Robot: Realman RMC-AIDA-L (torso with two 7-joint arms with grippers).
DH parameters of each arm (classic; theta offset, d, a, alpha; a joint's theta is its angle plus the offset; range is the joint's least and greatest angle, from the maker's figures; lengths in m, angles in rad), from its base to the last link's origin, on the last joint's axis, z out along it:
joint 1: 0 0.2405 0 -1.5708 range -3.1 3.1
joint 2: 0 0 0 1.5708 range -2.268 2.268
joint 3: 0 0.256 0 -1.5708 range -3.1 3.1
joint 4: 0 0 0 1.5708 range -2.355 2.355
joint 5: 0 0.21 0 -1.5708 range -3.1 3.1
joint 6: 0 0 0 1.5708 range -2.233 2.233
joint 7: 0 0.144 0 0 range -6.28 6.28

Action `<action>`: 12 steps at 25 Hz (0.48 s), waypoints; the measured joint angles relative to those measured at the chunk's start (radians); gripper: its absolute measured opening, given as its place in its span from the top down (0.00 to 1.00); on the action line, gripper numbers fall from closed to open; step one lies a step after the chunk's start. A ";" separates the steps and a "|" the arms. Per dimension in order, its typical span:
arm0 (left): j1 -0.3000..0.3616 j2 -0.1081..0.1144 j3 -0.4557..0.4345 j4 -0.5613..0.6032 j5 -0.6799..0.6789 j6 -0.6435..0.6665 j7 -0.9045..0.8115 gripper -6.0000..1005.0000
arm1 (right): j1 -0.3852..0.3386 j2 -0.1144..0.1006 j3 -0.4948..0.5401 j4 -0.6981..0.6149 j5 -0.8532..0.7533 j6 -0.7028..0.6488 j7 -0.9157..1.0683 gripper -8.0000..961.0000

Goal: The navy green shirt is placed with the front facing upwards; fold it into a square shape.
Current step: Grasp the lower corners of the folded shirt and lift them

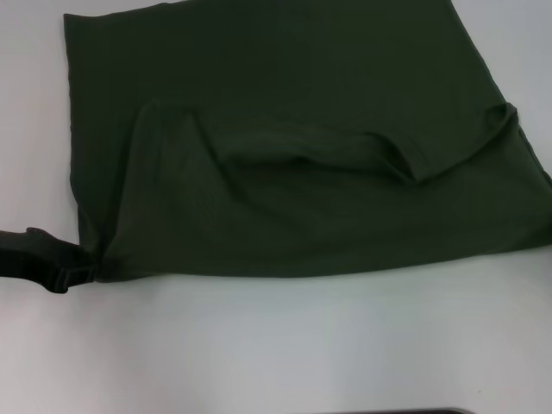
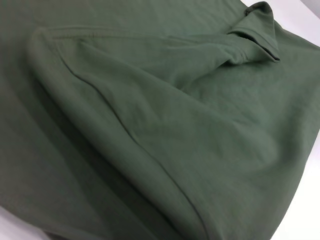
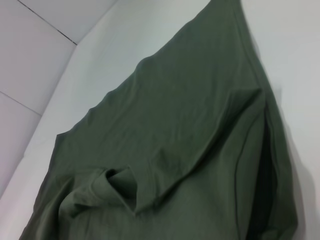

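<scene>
Navy green shirt [image 1: 310, 172] lies partly folded across our table [image 1: 276, 345], its long axis sideways, with our left gripper [image 1: 84, 266] pinching its near-left corner, while we cannot see our right gripper.

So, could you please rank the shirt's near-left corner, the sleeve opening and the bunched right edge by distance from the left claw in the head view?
1. Near-left corner, right at the left claw.
2. Sleeve opening, mid-shirt.
3. Bunched right edge, far right.
</scene>
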 joint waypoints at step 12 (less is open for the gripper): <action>0.000 -0.005 0.005 -0.022 0.023 0.031 -0.007 0.96 | -0.021 0.003 0.022 0.001 -0.002 -0.016 -0.022 0.96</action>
